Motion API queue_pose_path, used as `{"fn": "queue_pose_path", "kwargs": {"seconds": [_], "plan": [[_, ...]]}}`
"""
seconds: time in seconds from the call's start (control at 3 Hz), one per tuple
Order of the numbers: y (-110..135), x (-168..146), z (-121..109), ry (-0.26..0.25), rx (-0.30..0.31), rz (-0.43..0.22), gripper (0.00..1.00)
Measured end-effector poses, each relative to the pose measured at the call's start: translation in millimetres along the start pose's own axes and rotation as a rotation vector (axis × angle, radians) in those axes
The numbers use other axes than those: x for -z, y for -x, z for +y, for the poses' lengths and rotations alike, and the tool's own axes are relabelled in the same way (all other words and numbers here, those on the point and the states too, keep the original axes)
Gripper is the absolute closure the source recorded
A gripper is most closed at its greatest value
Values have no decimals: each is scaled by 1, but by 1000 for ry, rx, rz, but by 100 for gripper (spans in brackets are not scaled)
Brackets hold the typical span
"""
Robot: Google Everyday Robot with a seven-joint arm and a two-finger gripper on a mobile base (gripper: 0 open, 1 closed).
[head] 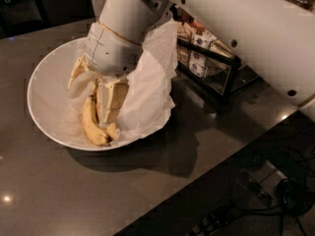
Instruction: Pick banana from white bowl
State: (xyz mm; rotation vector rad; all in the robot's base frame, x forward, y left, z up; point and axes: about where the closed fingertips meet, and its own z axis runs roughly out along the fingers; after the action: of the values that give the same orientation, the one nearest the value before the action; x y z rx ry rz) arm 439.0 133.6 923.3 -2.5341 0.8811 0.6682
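The white bowl [44,90] sits on the dark counter at the left, lined with crinkled white paper [147,92]. The banana [92,126], yellow with brown speckles, lies in the bowl near its front rim, and its upper end is hidden under my wrist. My gripper [93,100] reaches down into the bowl from above. Its cream fingers [112,101] stand on either side of the banana's upper part, apart from each other. The gripper is open.
A black wire rack [211,65] of packets stands on the counter just right of the bowl, behind my arm. The counter's edge runs diagonally at the lower right, with cables on the floor beyond it [290,200].
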Motion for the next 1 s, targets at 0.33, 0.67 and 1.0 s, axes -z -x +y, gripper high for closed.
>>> {"fn": "queue_pose_path", "kwargs": {"seconds": [0.33,0.67,1.0], "plan": [[-18,0,-4,-14,-32,-7,34],[-40,0,-6,-30,-73,-14,34],[-51,-6,-10,-5,-79,-6,33]]}}
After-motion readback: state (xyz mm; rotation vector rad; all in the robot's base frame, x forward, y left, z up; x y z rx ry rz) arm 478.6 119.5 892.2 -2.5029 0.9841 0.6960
